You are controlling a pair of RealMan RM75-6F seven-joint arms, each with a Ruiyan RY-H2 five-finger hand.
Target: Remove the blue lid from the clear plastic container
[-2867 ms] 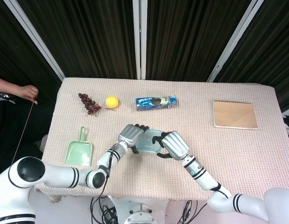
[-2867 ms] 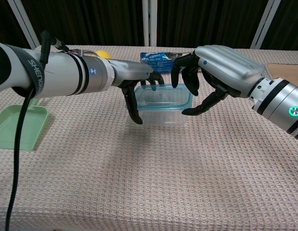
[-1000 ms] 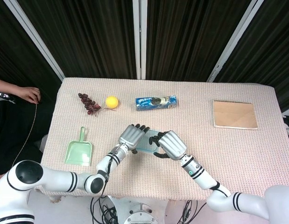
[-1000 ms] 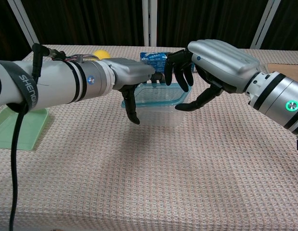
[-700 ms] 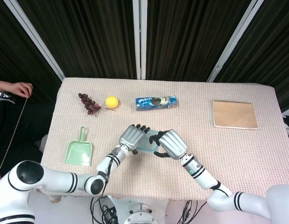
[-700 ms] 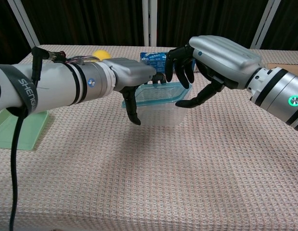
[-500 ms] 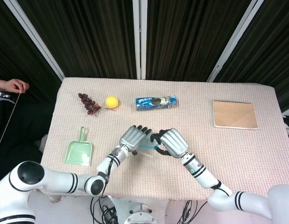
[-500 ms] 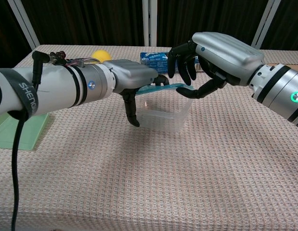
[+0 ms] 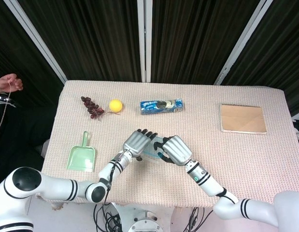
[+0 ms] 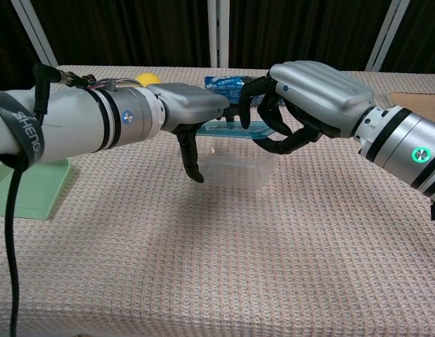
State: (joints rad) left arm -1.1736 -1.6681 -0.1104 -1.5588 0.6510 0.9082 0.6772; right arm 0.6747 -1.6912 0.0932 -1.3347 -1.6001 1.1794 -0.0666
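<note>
Since a moment ago the right hand (image 10: 301, 105) has curled tighter on the blue lid (image 10: 231, 129), lifted off the clear plastic container (image 10: 238, 168). The left hand (image 10: 192, 116) grips the container's left wall on the tabletop (image 10: 203, 267).

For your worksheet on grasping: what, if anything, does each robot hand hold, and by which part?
The right hand pinches the thin blue lid at its right edge. The left hand holds the clear plastic container at its left side.

One clear container (image 10: 238, 168), one blue lid (image 10: 231, 128), one dustpan (image 9: 82, 156), one ball (image 9: 115, 105), one grape bunch (image 9: 92, 107), one snack pack (image 9: 162, 105), one notebook (image 9: 243, 119).
</note>
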